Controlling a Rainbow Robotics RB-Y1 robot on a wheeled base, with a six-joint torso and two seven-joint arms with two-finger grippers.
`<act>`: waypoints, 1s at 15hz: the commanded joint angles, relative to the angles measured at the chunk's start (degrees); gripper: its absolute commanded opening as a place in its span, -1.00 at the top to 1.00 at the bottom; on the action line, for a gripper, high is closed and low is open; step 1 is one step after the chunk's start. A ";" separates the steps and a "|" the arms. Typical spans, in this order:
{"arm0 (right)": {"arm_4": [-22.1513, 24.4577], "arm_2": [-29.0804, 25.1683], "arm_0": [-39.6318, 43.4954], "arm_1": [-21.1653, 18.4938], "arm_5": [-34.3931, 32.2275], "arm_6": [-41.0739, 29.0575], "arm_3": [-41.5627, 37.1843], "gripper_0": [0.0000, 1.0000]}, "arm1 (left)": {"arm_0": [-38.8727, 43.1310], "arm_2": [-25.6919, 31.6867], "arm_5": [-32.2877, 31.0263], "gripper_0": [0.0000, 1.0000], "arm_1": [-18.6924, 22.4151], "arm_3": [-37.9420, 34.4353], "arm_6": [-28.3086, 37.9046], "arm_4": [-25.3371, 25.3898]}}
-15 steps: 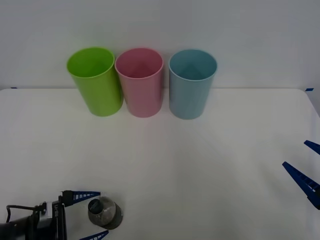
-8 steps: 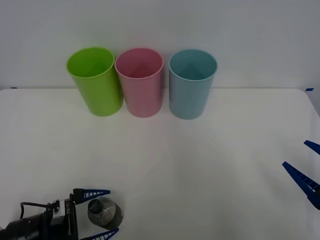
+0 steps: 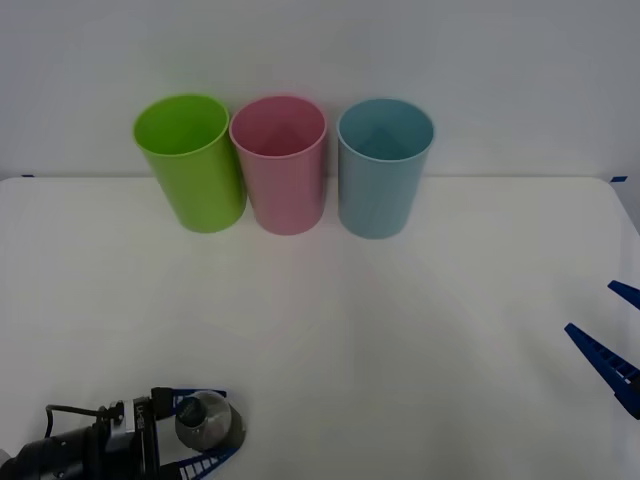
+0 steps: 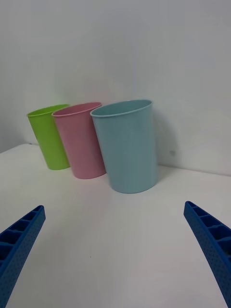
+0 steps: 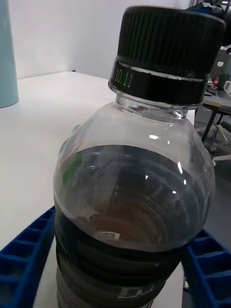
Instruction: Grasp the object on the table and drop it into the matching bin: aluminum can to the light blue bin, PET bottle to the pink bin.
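A: Item one, the PET bottle [image 5: 132,192]?
B: Small, clear plastic, ribbed black screw cap, dark band round the lower body. Upright on the table [image 3: 400,320], well in front of the pink bin [image 3: 280,165] and a little to that bin's left, at the near edge.

A: Left gripper [image 3: 200,432]?
B: Blue ribbed fingers [image 5: 24,255] on either side of the bottle's lower body, close against it. Whether they press on it or merely flank it, I cannot tell.

A: Changes from a second ago?
B: The left gripper has slid forward; its fingers then stood just short of the bottle and wider apart, now they bracket it. Bottle and all three cups unchanged in position.

A: Right gripper [image 4: 115,250]?
B: Parked far right of the pink bin, well above the table, fingers spread wide, nothing held.

A: Surface and room?
B: Plain white tabletop. Lime green cup [image 3: 190,160] touching the pink bin's left; light blue bin [image 3: 383,165] just to its right. Pale wall behind; an office chair [image 5: 219,130] off the table's edge.
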 commanded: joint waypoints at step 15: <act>0.00 0.00 0.00 0.00 0.00 0.00 0.00 -1.00 | 5.89 5.80 4.49 1.00 0.09 -4.76 -0.14 9.58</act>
